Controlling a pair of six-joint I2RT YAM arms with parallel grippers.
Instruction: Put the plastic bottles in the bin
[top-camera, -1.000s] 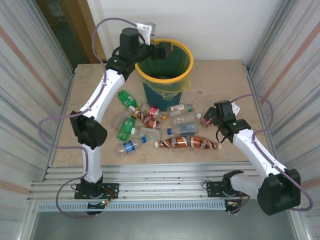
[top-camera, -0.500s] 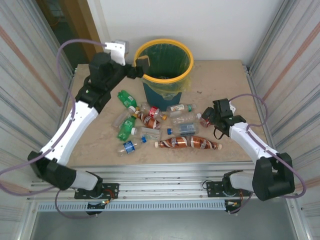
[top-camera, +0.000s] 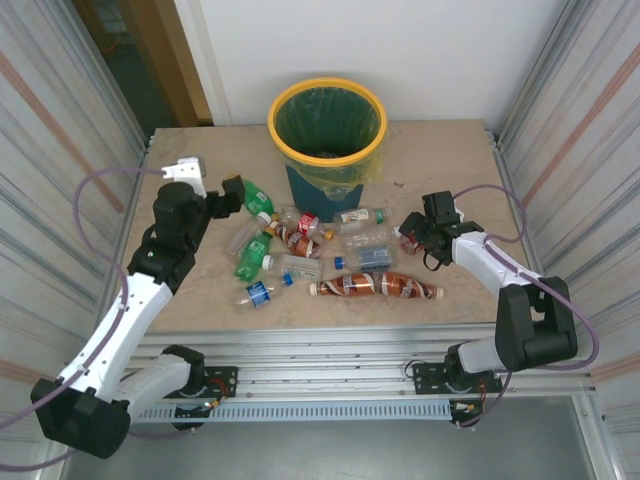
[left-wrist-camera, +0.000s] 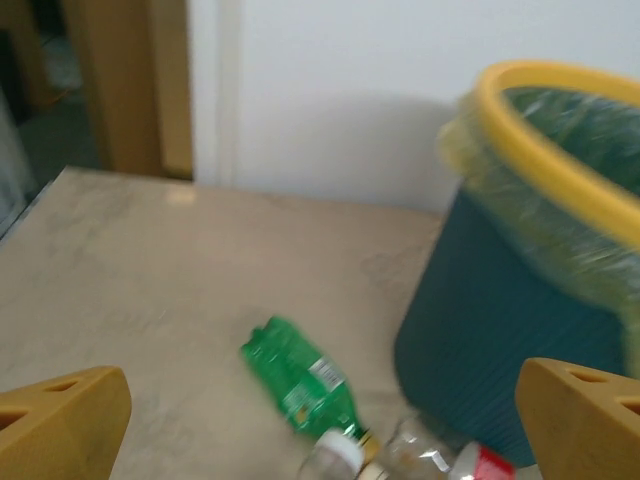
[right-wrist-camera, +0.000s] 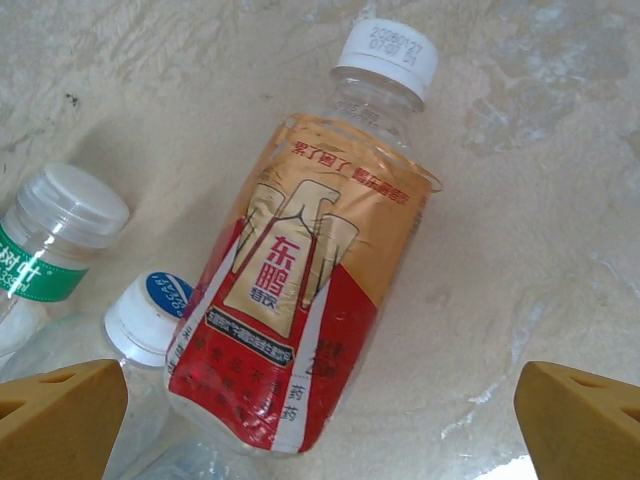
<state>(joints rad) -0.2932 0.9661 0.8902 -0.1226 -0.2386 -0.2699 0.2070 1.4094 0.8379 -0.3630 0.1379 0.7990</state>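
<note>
Beige marbled bench (top-camera: 440, 160), white wall (top-camera: 430, 50) behind.
My right tool (top-camera: 410, 236), spread wide, hangs over a red-labelled bottle (right-wrist-camera: 290, 300); my left tool (top-camera: 233, 188), spread too, faces a green bottle (left-wrist-camera: 300, 380) near the bin (left-wrist-camera: 480, 330).

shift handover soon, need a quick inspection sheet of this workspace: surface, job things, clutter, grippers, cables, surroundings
surface: beige table, blotchy marks, a few dark specks near the bin.
job's things: bottles lying in a loose cluster in front of the bin; the bin stands upright at the far edge, liner in place.
clutter: nothing seen.
grippers: left gripper open, beside a green bottle, holding nothing; right gripper open, aimed at a red-gold bottle, not gripping it.
cables: purple cables loop off both arms, away from the bottles.
surroundings: metal panels on both sides, white wall behind, wooden door frame far left.
</note>
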